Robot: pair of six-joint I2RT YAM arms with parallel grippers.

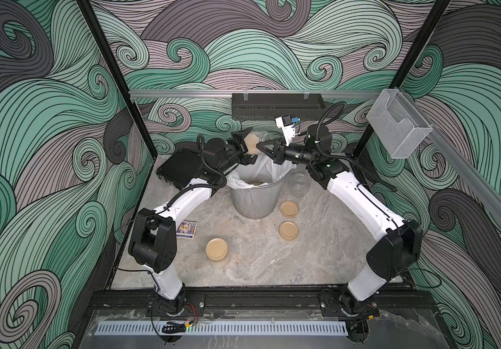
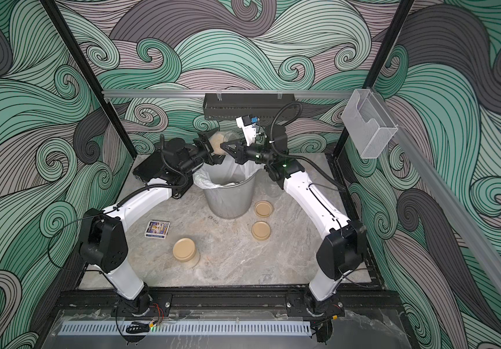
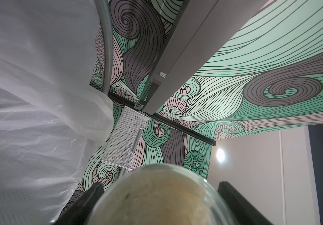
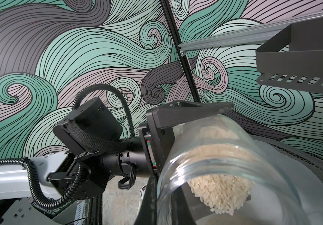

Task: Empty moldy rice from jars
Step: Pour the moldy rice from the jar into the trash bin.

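Top views: left pincer [image 1: 248, 147] grasps tilted open jar [image 1: 263, 138] of moldy rice [image 1: 252, 144] over wastebasket [image 1: 253, 200]; right pincer [image 1: 260, 147] clenched near its mouth.

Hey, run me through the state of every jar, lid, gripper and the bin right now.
Held jar: lidless, tipped sideways over wastebasket, rice inside.
Left gripper: shut on held jar.
Right gripper: shut, by its mouth.
Jar beside wastebasket: upright, lidless, looks empty.
Front jar: upright, lidded.
Two lids: off, lying loose.
Wastebasket: lined, some rice inside.
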